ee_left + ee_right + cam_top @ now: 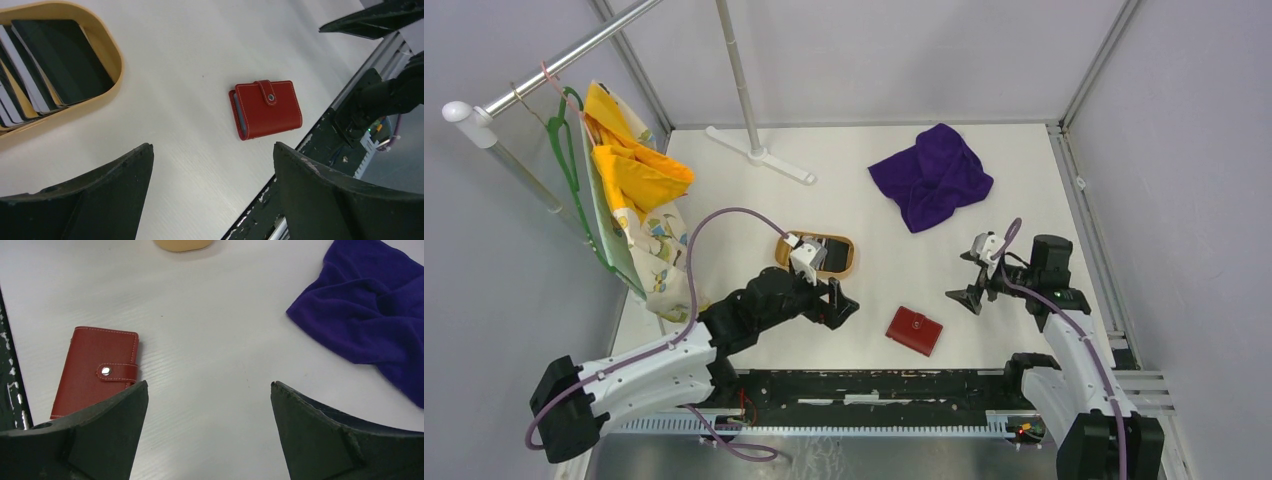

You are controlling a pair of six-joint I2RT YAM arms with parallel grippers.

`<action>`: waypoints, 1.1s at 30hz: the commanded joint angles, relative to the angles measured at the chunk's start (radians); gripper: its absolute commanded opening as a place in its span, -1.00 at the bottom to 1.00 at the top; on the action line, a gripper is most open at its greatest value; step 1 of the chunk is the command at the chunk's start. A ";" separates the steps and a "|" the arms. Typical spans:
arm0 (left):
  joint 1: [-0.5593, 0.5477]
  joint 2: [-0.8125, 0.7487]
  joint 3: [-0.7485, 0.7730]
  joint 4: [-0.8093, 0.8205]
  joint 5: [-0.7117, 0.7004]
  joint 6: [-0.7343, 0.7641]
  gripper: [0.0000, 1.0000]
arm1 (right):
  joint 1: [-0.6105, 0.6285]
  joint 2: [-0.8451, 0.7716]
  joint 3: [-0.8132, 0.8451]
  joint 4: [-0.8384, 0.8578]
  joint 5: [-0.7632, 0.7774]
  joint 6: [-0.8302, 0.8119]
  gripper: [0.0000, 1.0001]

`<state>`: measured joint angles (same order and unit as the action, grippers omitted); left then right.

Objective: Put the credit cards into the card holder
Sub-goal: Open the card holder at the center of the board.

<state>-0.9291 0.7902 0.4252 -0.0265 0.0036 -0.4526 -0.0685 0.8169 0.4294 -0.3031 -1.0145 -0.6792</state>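
Card holder point(914, 331) lies near the table point(724, 190) edge between left gripper point(840, 303) and right gripper point(965, 297), both gaping wide

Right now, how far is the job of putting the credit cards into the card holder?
Nothing looks done yet. The credit cards lie stacked in the tan tray. None shows in the card holder, which lies shut with its tab snapped. In hand: nothing, as the left gripper and right gripper are both open and empty. Left: open the holder, then move the cards over.
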 commanded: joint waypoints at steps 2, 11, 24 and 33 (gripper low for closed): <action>-0.009 0.091 0.059 0.094 -0.110 -0.021 0.72 | -0.003 0.034 0.017 -0.104 -0.119 -0.266 0.96; -0.009 0.349 0.162 0.206 0.112 -0.084 0.22 | 0.217 0.120 -0.024 -0.061 -0.037 -0.270 0.91; -0.009 0.368 0.014 0.425 0.151 -0.258 0.23 | 0.296 0.103 -0.071 -0.089 -0.011 -0.417 0.83; -0.023 0.470 -0.003 0.475 0.138 -0.306 0.22 | 0.319 0.123 -0.082 -0.136 0.033 -0.513 0.66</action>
<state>-0.9352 1.2140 0.4175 0.3592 0.1349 -0.6971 0.2306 0.9310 0.3504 -0.4110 -1.0088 -1.1141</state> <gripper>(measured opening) 0.613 0.851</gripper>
